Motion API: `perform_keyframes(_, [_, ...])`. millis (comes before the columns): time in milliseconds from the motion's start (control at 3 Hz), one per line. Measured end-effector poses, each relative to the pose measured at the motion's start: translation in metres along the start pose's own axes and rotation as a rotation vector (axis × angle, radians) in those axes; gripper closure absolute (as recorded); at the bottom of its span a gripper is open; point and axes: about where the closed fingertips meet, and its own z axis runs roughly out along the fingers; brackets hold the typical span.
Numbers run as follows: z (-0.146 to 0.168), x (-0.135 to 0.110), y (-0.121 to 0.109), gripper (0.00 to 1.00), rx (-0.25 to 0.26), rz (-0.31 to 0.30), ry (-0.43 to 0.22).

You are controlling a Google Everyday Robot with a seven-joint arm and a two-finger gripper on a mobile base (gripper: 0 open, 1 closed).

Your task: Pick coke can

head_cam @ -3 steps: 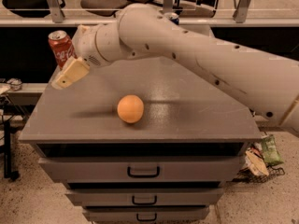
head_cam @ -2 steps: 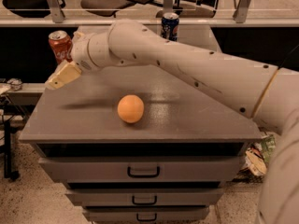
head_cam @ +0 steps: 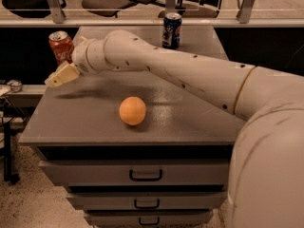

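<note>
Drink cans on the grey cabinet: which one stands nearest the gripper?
The small red aluminium can with white script, at the back left, right beside the cream gripper. The dark blue can stands farther right, beyond the arm.

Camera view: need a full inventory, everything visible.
coke can: 1, red, far-left edge of the cabinet top
blue can: 1, dark blue, far edge, middle
orange: 1, orange, front middle of the top
cabinet: 1, grey, three drawers showing
chairs: at least 2, dark, background
arm: 1, cream, reaching in from the right
gripper: 1, cream, just in front of the coke can
</note>
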Motion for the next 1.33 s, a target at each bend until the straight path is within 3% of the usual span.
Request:
perform_keyframes(333, [0.014, 0.007, -0.015, 0.15, 0.018, 0.041, -0.003])
perform_keyframes(1333, [0.016, 0.017, -0.059, 0.85, 0.122, 0.095, -0.06])
